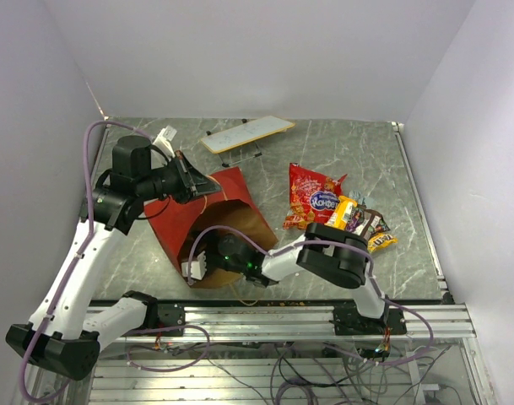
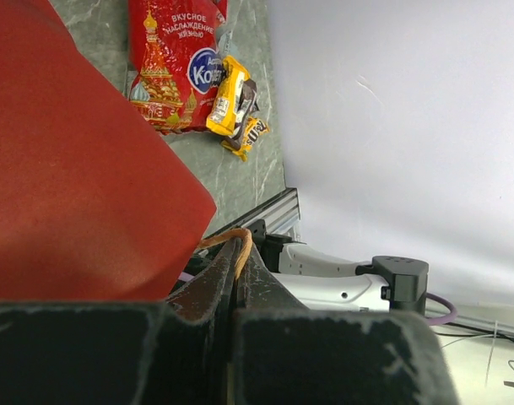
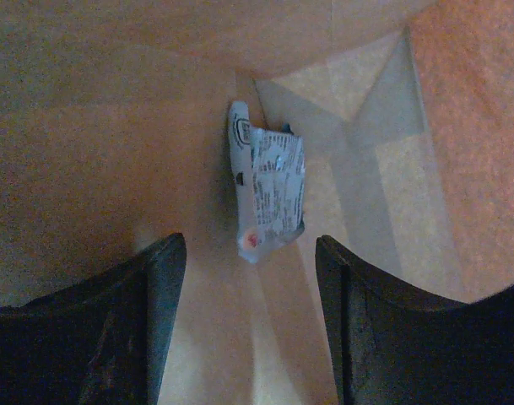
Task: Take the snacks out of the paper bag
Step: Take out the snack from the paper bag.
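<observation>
The red paper bag (image 1: pixel 174 221) lies tilted with its brown mouth toward the near edge. My left gripper (image 1: pixel 204 182) is shut on its tan string handle (image 2: pixel 233 243) and holds the bag's top edge up; the red side (image 2: pixel 71 169) covers the left part of the left wrist view. My right gripper (image 1: pixel 197 263) reaches into the bag's mouth. It is open (image 3: pixel 250 278) and empty, with a small silver packet (image 3: pixel 269 190) lying on the kraft inside (image 3: pixel 113 126) just ahead of the fingertips. The red chip bag (image 1: pixel 311 198) and several small candy packets (image 1: pixel 366 224) lie on the table to the right.
A flat white board on thin legs (image 1: pixel 246 133) stands at the back middle. White walls close in the table on the left, back and right. The metal rail (image 1: pixel 273 316) runs along the near edge.
</observation>
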You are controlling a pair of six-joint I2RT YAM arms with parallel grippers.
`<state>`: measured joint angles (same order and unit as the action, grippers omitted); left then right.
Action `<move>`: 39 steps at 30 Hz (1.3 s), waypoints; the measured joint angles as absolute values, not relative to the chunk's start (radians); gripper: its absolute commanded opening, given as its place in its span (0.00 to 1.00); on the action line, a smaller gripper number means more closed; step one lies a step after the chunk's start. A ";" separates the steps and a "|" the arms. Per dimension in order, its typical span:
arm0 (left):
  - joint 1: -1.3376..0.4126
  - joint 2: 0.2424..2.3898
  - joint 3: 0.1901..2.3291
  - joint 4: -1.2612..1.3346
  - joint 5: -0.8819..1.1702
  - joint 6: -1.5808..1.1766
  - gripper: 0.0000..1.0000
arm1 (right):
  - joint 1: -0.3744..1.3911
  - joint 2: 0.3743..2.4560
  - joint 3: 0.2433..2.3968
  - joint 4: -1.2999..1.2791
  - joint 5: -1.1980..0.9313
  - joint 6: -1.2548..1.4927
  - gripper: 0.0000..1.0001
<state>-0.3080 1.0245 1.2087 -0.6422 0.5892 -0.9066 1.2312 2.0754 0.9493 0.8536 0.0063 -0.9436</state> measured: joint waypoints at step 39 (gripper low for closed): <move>-0.307 0.950 1.209 -0.738 0.518 -0.936 0.07 | 1.114 2.275 1.252 0.786 -0.057 -0.951 0.04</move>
